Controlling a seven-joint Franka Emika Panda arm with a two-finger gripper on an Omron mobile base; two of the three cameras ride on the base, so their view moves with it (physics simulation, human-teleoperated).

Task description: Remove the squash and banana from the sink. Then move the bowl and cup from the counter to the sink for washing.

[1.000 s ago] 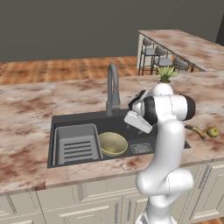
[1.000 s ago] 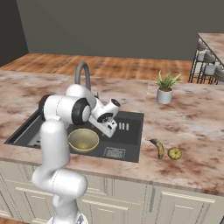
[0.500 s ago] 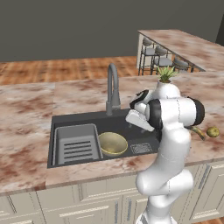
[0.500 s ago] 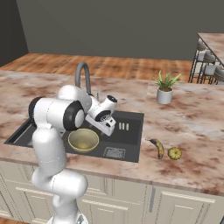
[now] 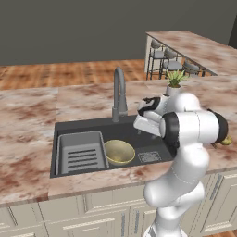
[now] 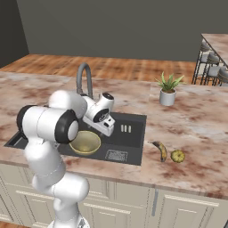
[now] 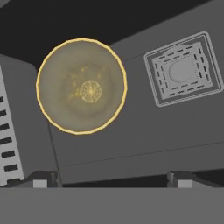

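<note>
The olive-yellow bowl (image 5: 119, 152) (image 6: 84, 141) (image 7: 82, 85) rests upright on the floor of the dark sink (image 5: 83, 125) (image 6: 133, 133), between the ribbed tray and the drain. My gripper (image 5: 140, 127) (image 6: 107, 130) (image 7: 113, 179) hangs above the basin, a little to the drain side of the bowl. It is open, its fingertips (image 7: 43, 179) wide apart with nothing between them. On the counter right of the sink, the banana (image 6: 161, 150) lies beside the squash (image 6: 177, 156) (image 5: 226, 140). The green cup is out of view.
The grey gooseneck faucet (image 5: 118, 92) (image 6: 84, 78) rises behind the basin, close to my hand. The ribbed tray (image 5: 82, 152) (image 7: 6, 144) fills the sink's left part, and the square drain (image 7: 183, 70) (image 6: 116, 155) sits at the right. A potted plant (image 6: 168, 91) (image 5: 173, 82) stands further back.
My elbow has drawn back and down while the hand stayed almost in place over the sink. The bowl, banana and squash have not moved.
</note>
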